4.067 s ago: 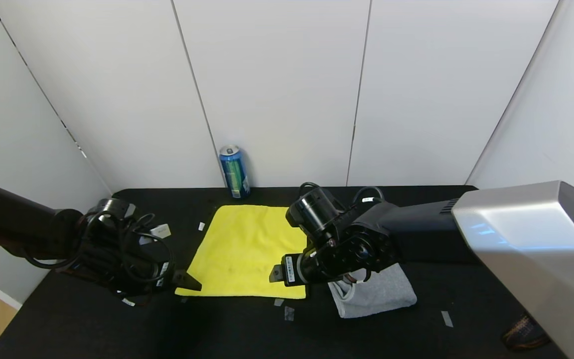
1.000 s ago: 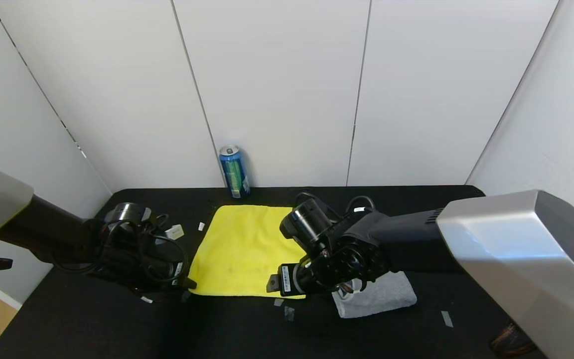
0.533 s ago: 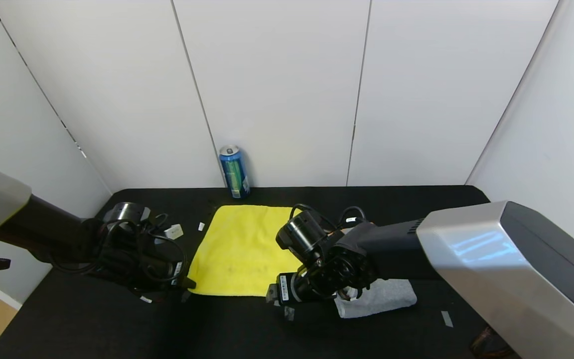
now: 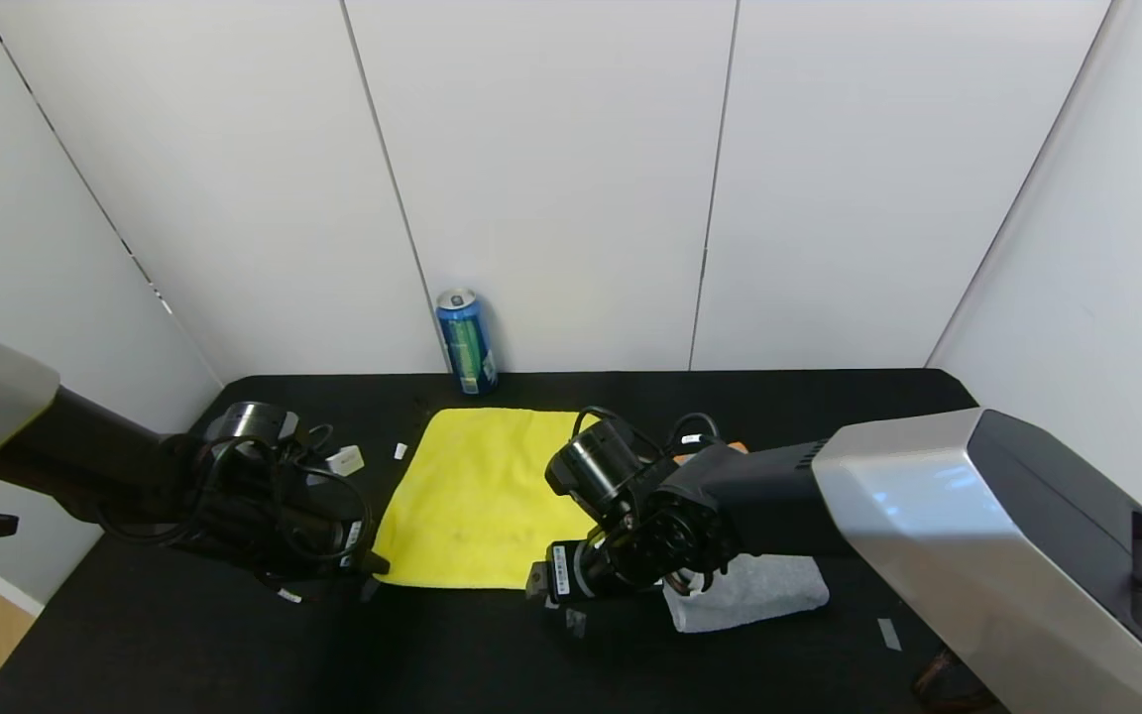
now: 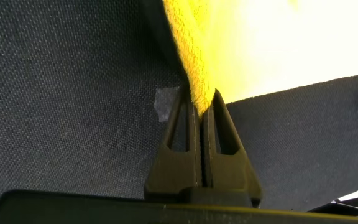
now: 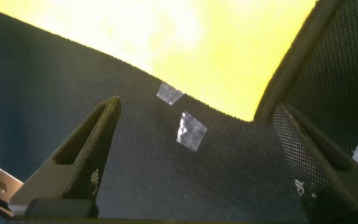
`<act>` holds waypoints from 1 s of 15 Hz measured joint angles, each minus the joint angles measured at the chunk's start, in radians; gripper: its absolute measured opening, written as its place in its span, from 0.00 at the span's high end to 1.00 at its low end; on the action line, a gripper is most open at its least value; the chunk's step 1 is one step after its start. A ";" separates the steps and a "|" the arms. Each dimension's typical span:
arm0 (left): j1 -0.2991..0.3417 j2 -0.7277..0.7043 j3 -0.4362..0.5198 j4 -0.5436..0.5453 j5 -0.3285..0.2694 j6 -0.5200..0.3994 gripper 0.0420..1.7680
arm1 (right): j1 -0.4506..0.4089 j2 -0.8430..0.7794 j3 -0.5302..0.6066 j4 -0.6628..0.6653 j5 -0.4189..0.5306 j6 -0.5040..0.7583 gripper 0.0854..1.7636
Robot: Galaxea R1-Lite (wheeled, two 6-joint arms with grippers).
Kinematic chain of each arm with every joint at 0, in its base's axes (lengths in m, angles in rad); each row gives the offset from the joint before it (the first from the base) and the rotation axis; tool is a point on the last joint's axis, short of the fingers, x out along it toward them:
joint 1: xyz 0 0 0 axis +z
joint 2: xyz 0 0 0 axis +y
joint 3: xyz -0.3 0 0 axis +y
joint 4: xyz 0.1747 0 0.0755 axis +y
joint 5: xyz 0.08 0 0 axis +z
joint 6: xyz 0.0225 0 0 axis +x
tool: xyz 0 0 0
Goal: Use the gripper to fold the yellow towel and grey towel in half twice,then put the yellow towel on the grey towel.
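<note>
The yellow towel (image 4: 477, 491) lies spread flat on the black table (image 4: 184, 645). My left gripper (image 4: 378, 567) is at its near left corner, shut on the yellow towel's edge; in the left wrist view the yellow towel (image 5: 260, 43) sits pinched between the tips of the left gripper (image 5: 202, 102). My right gripper (image 4: 536, 585) hangs open just over the towel's near right corner; in the right wrist view the right gripper (image 6: 197, 109) straddles bare table beside the edge of the yellow towel (image 6: 185, 37). The grey towel (image 4: 764, 590) lies folded into a small pad at the right, partly hidden by the right arm.
A blue drink can (image 4: 467, 342) stands at the back wall behind the yellow towel. Small bits of tape (image 4: 574, 623) lie on the table near the right gripper, another tape strip (image 4: 888, 633) is farther right. White walls close in the table on three sides.
My right arm has swung left and lowered, bringing its open gripper to the yellow towel's near right corner. The left gripper has closed on the near left corner.
</note>
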 joint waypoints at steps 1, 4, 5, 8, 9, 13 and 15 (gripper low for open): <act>0.000 0.000 0.001 -0.001 0.000 0.000 0.96 | 0.000 0.003 -0.005 0.001 0.000 0.000 0.03; 0.000 -0.001 0.003 -0.001 0.000 0.000 0.96 | -0.001 0.009 -0.016 0.000 0.000 0.000 0.03; 0.000 -0.001 0.004 -0.001 0.000 0.000 0.96 | -0.001 0.011 -0.021 0.001 -0.001 0.000 0.03; 0.000 -0.002 0.004 -0.001 0.001 0.000 0.96 | -0.001 0.016 -0.025 0.001 0.000 -0.001 0.21; 0.000 -0.002 0.004 -0.001 0.001 0.000 0.96 | -0.001 0.017 -0.025 0.001 0.000 -0.002 0.30; 0.000 -0.003 0.005 -0.002 0.001 0.000 0.96 | 0.000 0.022 -0.026 0.000 -0.001 -0.001 0.58; 0.000 -0.003 0.005 -0.001 0.002 0.000 0.96 | 0.002 0.025 -0.026 0.002 -0.001 0.000 0.97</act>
